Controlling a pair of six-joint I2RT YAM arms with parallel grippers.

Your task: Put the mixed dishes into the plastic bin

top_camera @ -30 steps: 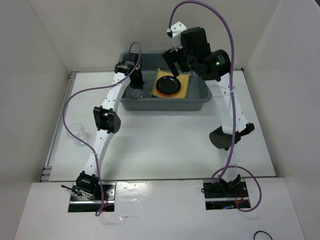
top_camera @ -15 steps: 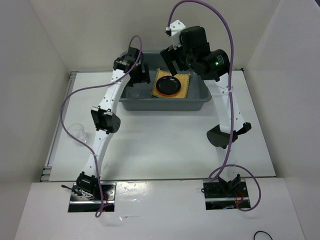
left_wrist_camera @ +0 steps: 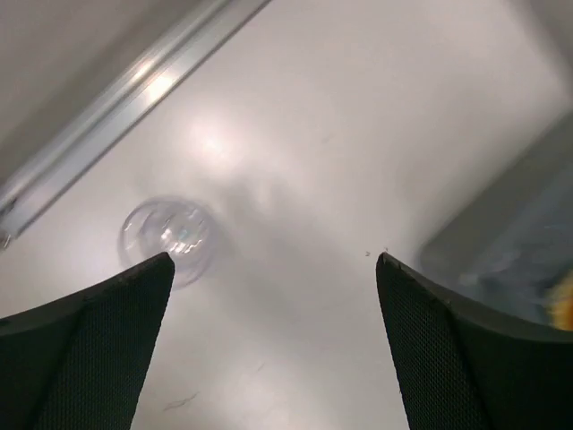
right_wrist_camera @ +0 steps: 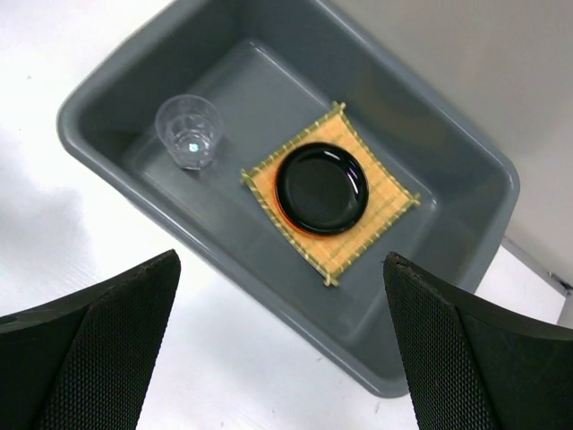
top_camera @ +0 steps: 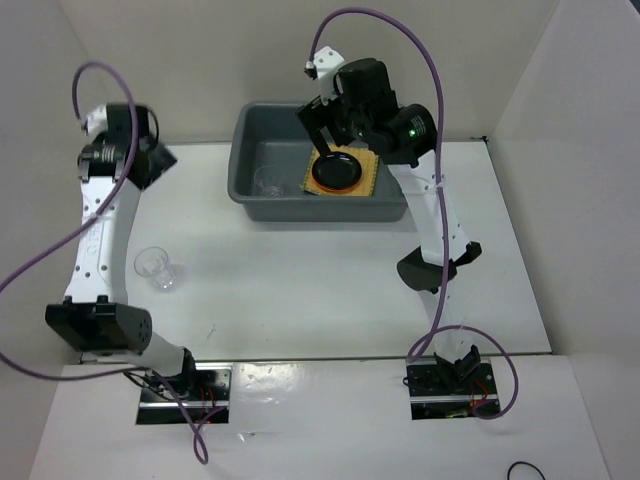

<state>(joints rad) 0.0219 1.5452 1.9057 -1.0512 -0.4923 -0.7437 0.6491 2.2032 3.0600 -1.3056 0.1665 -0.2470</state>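
Observation:
The grey plastic bin (top_camera: 320, 212) stands at the back of the table. Inside it lies the tan woven mat (top_camera: 368, 178) with the black plate (top_camera: 337, 170) stacked on an orange plate (right_wrist_camera: 279, 208), only a thin rim showing. A clear cup (top_camera: 268, 182) stands upright in the bin's left half. Another clear cup (top_camera: 153, 265) stands on the table at the left. My left gripper (top_camera: 155, 160) hangs open and empty, high at the far left, above that cup (left_wrist_camera: 167, 235). My right gripper (top_camera: 322, 125) hovers open and empty over the bin (right_wrist_camera: 260, 98), looking down on mat (right_wrist_camera: 376, 215), plate (right_wrist_camera: 322, 188) and cup (right_wrist_camera: 189, 130).
White walls enclose the table on three sides. A metal rail (left_wrist_camera: 134, 85) runs along the table's left edge. The bin's corner (left_wrist_camera: 510, 224) shows blurred at the right of the left wrist view.
My left gripper opened and let go of a clear cup inside the bin, then the arm swung up and out to the far left. The right arm shifted slightly left.

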